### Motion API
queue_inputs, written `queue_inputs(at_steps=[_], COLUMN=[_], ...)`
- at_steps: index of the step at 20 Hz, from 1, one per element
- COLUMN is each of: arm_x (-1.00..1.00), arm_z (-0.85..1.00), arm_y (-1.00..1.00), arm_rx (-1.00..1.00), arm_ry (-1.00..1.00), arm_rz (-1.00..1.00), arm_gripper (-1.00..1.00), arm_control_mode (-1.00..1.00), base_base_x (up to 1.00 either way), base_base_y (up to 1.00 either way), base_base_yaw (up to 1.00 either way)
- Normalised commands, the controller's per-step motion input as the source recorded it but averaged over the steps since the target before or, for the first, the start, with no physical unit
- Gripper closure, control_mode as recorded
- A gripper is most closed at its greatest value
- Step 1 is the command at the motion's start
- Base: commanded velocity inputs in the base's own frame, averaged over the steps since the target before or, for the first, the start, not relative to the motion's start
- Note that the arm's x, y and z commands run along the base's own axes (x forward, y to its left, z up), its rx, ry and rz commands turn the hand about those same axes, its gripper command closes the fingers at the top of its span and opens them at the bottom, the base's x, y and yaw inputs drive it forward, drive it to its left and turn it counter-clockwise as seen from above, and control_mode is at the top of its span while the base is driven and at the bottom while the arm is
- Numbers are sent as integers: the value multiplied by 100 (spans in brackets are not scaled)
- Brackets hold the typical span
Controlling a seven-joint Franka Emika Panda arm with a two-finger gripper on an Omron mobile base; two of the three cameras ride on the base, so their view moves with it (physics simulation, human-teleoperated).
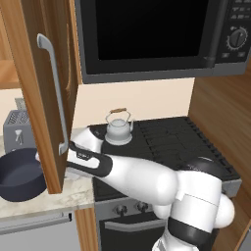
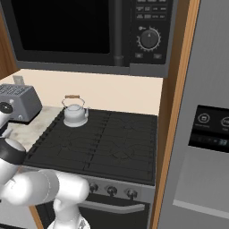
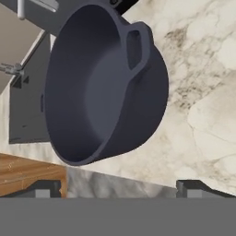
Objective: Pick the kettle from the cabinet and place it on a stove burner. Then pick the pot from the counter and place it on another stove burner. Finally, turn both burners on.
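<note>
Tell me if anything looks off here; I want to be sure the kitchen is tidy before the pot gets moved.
One thing: the cupboard door hangs open over the counter, partly hiding the pot in the left base view. The kettle stands upright on a back stove burner. The pot sits level and empty. Nothing is spilled or damaged.

Light is even and soft across all three rendered views, with no glare. The kettle (image 1: pixel 119 128) casts only a faint shadow on the stove burners (image 1: pixel 166 142). The pot (image 3: pixel 103 83) is shaded darker inside. The microwave (image 2: pixel 89 31) glass is flat black. Edges look slightly soft.
</note>
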Motion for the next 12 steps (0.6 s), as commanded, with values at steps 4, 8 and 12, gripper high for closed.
queue_inputs(at_steps=[4, 8, 12], arm_x=[4, 4, 5], arm_z=[-11, -8, -5], arm_y=[12, 12, 10], arm_rx=[0, 0, 0], arm_ry=[4, 4, 5], arm_rz=[-3, -3, -3], arm_gripper=[-100, -100, -100], arm_control_mode=[-100, -100, -100], base_base_x=[0, 0, 0], base_base_y=[0, 0, 0], base_base_yaw=[0, 0, 0])
